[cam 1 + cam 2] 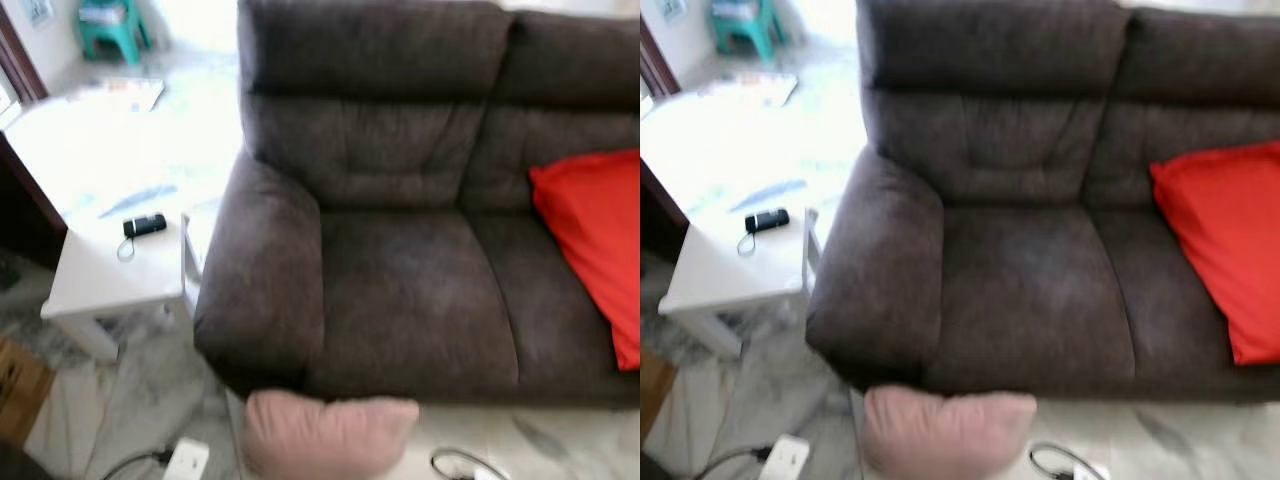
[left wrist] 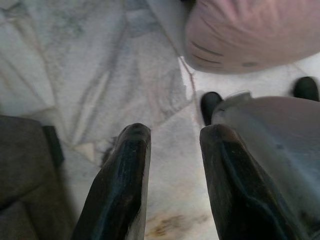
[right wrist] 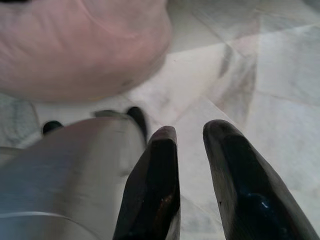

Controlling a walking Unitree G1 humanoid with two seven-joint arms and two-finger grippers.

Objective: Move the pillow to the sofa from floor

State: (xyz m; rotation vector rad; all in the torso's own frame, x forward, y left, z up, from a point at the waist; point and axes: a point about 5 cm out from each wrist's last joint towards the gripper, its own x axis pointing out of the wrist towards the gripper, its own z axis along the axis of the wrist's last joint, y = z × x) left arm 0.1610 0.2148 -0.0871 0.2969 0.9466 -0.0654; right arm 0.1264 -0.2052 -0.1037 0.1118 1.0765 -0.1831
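One pink pillow (image 1: pixel 328 432) on floor against sofa (image 1: pixel 400 290), ahead of both tools

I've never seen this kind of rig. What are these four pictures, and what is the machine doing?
It is a two-armed robot on a wheeled base. The two upper pictures come from its head cameras, looking down at a dark brown fabric sofa with a red cushion on its seat. A pale pink pillow lies on the marble floor against the sofa's front; a white side table carries a small black device.

The lower pictures come from wrist cameras. The left gripper and right gripper hang above the floor, fingers apart, holding nothing.
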